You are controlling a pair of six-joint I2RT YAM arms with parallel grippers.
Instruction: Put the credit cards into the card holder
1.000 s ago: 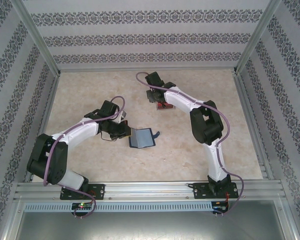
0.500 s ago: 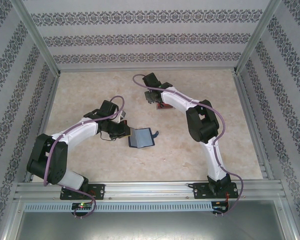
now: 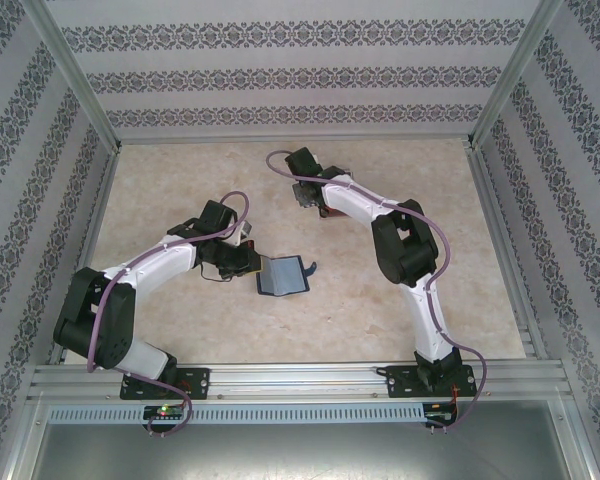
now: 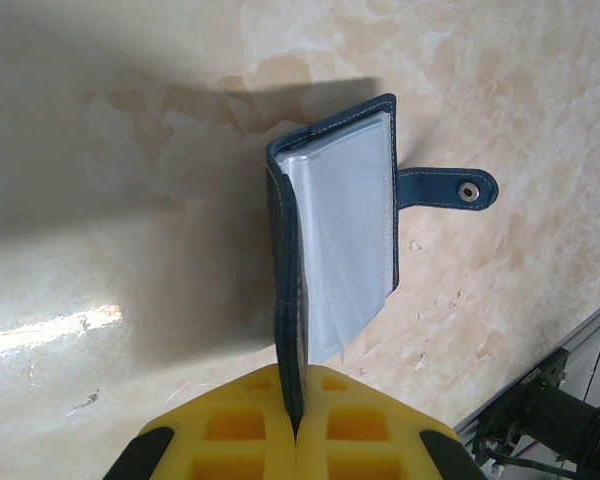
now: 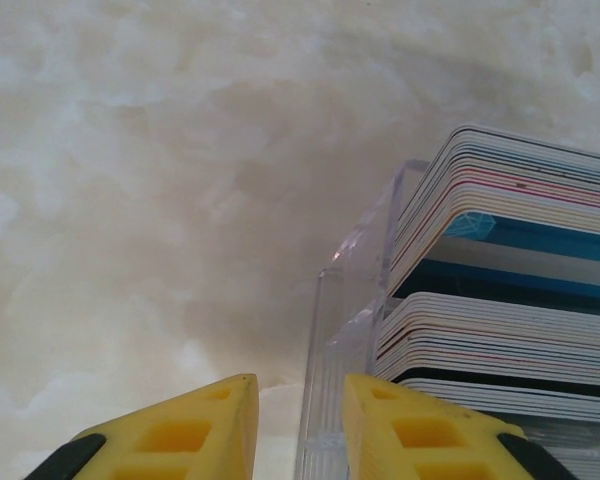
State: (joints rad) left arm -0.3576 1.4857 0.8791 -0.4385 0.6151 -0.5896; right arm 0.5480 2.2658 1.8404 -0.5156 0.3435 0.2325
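Observation:
The card holder [image 4: 340, 230] is a navy case lying open on the table, its clear sleeves showing and its clasp tab [image 4: 450, 188] sticking out to the right. My left gripper [image 4: 298, 405] is shut on the edge of its raised cover; from above, the gripper [image 3: 248, 262] sits just left of the card holder [image 3: 283, 275]. The credit cards [image 5: 500, 260] stand stacked on edge in a clear plastic rack [image 5: 355, 270]. My right gripper [image 5: 298, 388] is open, with the rack's end wall between its fingers, close to the right finger [image 5: 400, 420].
The rack with cards [image 3: 330, 211] sits toward the back of the table under the right arm's wrist [image 3: 305, 180]. Patterned walls and metal posts enclose the marble-look table [image 3: 180, 180]. An aluminium rail [image 3: 300, 380] runs along the near edge by the arm bases.
The right arm has shifted slightly left and down over the rack, its jaws narrowing a little. The left arm and the card holder have stayed still.

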